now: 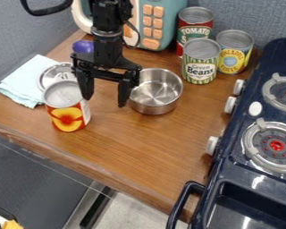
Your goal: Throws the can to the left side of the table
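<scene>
My black gripper point(105, 93) hangs over the left part of the wooden table point(133, 145), its two fingers spread apart with nothing between them. A can point(68, 117) with a red, orange and white label stands upright on the table, just to the left of and below the gripper in the view. The left finger is beside the can's upper right edge; whether they touch, I cannot tell.
A metal pot point(155, 96) is right of the gripper. Behind the can lie a round lid point(50, 75) and a light blue cloth point(23, 82). Several cans, including a green beans can point(200, 62), and a toy microwave point(163, 22) stand behind. A dark blue stove point(244, 179) borders the right.
</scene>
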`<state>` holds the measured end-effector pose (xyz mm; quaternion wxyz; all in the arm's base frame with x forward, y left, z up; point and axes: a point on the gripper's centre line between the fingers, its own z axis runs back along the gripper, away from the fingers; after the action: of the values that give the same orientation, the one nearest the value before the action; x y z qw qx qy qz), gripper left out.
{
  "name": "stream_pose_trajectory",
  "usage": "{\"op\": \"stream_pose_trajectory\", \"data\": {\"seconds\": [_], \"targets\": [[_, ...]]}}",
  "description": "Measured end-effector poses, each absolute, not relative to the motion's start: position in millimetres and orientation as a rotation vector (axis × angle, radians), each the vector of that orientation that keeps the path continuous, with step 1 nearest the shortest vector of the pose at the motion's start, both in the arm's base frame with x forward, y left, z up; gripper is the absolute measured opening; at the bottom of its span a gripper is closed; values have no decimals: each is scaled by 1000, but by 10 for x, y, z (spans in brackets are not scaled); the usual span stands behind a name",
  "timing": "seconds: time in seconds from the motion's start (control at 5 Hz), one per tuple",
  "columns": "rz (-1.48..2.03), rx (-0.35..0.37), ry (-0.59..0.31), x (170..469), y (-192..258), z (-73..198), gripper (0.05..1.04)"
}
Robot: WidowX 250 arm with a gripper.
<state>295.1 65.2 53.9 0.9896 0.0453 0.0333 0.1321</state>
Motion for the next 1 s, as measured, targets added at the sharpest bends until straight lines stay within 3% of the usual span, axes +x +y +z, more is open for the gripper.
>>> {"op": "stream_pose_trajectory", "data": {"seconds": [0.4, 1.0], "targets": [[208, 135, 124, 2852, 502, 356, 999], [218, 52, -5, 2873, 522, 709, 999]]}}
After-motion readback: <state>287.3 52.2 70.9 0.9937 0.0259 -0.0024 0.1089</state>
